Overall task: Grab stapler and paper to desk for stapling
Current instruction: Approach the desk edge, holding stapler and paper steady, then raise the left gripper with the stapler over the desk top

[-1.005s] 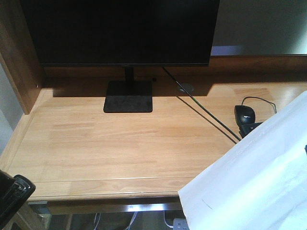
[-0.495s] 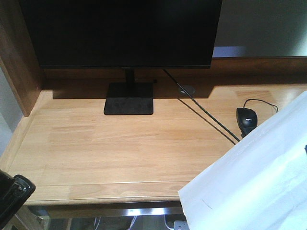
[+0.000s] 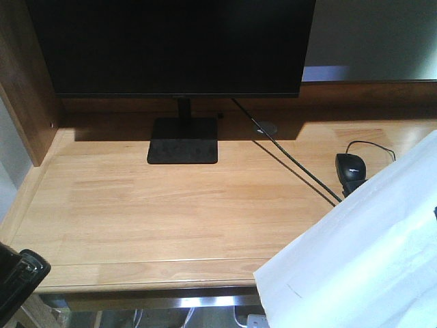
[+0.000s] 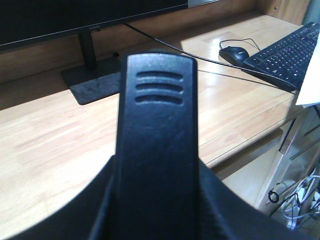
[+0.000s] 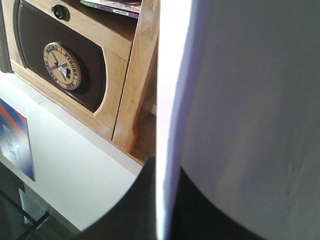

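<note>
A light-wood table (image 3: 171, 205) with raised side edges fills the front view. A dark monitor (image 3: 171, 48) stands on a square foot at the back, and a black mouse (image 3: 349, 166) lies to the right.

The left pincer (image 4: 157, 215) is pressed onto the stapler (image 4: 157, 115), whose black ribbed end rises straight before the left wrist camera. In the front view the stapler sits just off the table's near left corner, not on the surface.

The right pincer (image 5: 165, 220) pinches the paper (image 5: 250, 100), with dark fingers on either side of its lit edge. The white sheet hangs in the air over the table's front right corner and hides that end of the table in the front view.

The left wrist view shows a black keyboard (image 4: 290, 55) beside the mouse. Only the right wrist view shows a wooden shelving unit (image 5: 135, 75). Its upper compartment holds flat-lying books (image 5: 117, 6), and below that is a dark panel with a round emblem (image 5: 61, 66).
</note>
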Controlling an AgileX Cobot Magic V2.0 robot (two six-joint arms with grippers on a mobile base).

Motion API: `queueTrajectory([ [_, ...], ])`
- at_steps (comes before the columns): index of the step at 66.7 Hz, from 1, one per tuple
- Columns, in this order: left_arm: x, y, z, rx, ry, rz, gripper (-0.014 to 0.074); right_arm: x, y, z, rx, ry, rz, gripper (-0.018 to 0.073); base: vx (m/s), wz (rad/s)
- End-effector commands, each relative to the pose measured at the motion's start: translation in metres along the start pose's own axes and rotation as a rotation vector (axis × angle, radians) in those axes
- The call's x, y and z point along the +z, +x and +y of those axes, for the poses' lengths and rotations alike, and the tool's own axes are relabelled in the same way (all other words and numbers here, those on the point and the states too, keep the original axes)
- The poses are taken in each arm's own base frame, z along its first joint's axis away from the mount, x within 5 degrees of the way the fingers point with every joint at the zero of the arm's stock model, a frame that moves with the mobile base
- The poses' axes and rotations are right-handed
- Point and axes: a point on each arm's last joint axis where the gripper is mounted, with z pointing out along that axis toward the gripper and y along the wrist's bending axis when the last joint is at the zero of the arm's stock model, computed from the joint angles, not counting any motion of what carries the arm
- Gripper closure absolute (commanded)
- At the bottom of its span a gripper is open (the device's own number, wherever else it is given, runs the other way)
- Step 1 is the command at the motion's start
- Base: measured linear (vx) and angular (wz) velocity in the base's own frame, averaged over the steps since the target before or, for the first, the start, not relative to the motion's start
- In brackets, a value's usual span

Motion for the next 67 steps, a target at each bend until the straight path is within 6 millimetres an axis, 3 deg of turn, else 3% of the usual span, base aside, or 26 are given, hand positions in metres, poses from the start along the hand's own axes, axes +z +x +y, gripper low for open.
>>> queueTrajectory([
  [1,-0.004,-0.0184,-0.0001,-0.007,0.003,-0.132,0.0603,0.0042,-0.0045,0.0119,-0.011,-0.082,-0.019,0.0564,0.0,-0.01],
  [67,-0.004,-0.0185,-0.0001,-0.007,0.003,-0.132,0.0603,0.0042,-0.0045,0.0119,-0.011,-0.082,-0.019,0.0564,0.0,0.0],
])
